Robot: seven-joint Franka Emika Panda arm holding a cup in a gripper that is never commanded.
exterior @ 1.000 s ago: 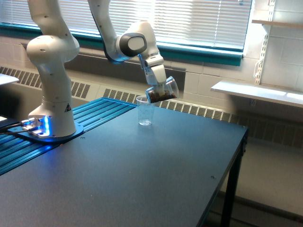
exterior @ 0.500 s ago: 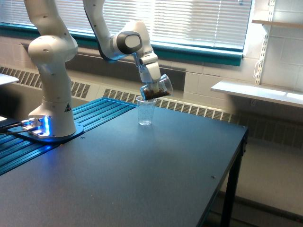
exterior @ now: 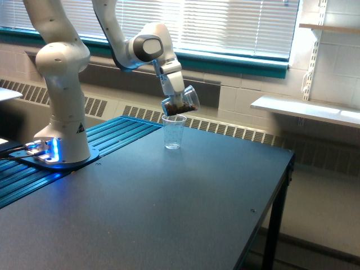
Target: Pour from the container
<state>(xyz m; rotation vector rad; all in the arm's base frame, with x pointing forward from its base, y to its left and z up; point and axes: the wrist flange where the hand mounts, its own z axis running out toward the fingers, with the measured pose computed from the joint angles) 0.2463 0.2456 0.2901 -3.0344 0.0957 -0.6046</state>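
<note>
Gripper (exterior: pixel 175 100) fingers clamp the container (exterior: pixel 182 103), tilted with dark contents, directly above the taller cup (exterior: pixel 173 131).

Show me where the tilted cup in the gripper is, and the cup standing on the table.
tilted cup (exterior: pixel 183 104), exterior view, on its dark contents.
standing cup (exterior: pixel 173 134), exterior view, on its clear side wall.

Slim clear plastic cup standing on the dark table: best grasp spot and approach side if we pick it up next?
Grip the slim clear plastic cup around its mid wall, coming in level from the exterior view's right or front. It stands upright on the dark table and tapers downward, so a side pinch should seat. Top approach is blocked: the pincer holds the tilted wide clear cup of dark contents just above its rim.
</note>
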